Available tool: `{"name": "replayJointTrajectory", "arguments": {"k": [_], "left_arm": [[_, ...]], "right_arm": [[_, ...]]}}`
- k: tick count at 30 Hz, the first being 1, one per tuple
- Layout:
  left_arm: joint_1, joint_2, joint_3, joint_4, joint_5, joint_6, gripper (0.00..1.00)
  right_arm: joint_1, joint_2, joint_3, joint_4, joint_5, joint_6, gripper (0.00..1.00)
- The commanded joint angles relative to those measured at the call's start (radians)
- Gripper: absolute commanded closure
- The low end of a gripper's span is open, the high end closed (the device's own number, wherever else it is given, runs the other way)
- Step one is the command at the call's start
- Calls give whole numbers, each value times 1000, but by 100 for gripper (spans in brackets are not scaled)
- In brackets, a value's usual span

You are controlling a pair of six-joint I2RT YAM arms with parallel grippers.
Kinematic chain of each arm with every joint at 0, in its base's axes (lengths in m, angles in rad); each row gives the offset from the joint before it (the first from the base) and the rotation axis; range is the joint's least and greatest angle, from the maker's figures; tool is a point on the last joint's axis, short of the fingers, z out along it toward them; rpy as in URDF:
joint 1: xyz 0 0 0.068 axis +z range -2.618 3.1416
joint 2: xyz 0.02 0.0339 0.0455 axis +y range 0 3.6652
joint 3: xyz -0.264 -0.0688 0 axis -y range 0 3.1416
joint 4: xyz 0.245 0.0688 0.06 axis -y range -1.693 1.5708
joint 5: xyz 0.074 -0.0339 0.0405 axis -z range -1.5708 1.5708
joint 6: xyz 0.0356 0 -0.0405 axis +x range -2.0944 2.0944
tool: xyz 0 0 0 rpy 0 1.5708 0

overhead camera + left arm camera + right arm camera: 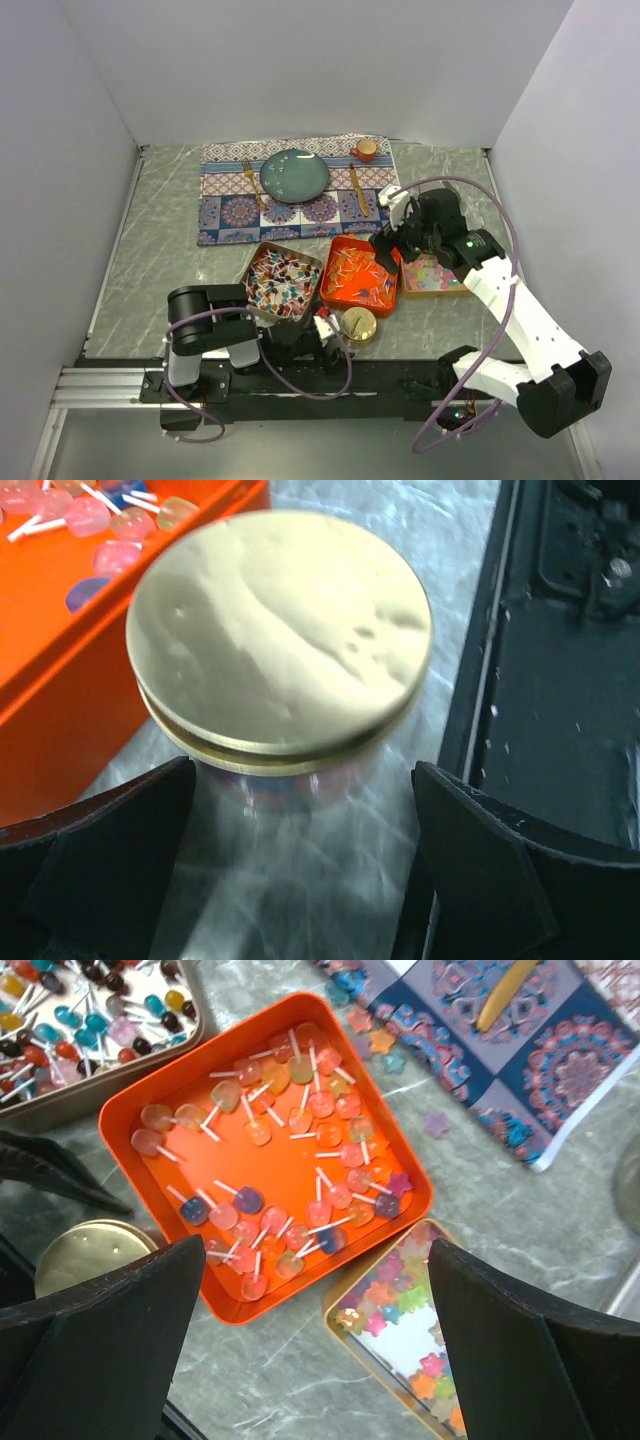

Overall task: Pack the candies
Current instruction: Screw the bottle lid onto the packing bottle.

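Gold-lidded jar (pixel 280 630) just beside the orange tray (pixel 60 700) of candies (pixel 322 1106); left fingers (pixel 100 840) spread wide flank it untouched, right fingers (pixel 520 1350) gape above the tray. Judged step: jar pickup, needing centred closure

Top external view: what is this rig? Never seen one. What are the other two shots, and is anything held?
A left arm and a right arm are bolted at the near edge of a table. The top external camera looks down from above and behind them. The other two pictures come from a camera on each wrist, and the dark wedges at the bottom are that arm's own fingers.

The left tool is open by a gold-lidded jar. The right tool is open above an orange tray of lollipops and a gold tin of star candies. A metal tray holds mixed lollipops. Farther back is a placemat with a plate. Nothing is held.
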Motion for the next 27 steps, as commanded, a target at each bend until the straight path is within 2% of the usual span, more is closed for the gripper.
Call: {"name": "replayJointTrajectory", "arguments": {"k": [1,4,6,7,8,12,14,20,25,27], "left_arm": [[-2,56,44,108,-38,-64,3],[-16,103,70,131,-42,-39,3],[-34,128,84,146,-56,-29,3],[-42,148,99,151,-61,-21,3],[-51,157,107,151,-67,-9,3],[-90,199,132,176,-90,13,1],[-96,209,133,169,-87,34,4],[-105,212,123,143,-59,50,17],[-104,226,139,116,-55,68,29],[-101,232,146,102,-47,59,39]], "right_arm": [[-12,-21,-18,-61,-101,-50,0],[-12,-8,20,-242,-296,-240,0],[-10,-16,22,-330,-389,-445,0],[2,-20,10,-379,-394,-510,0],[11,-27,-28,-385,-388,-621,0],[44,-25,-113,-378,-368,-860,0],[62,-14,-142,-390,-390,-970,0],[142,16,-225,-399,-433,-1140,0],[200,30,-273,-338,-440,-1170,0],[208,59,-271,-332,-456,-1162,0]]}}
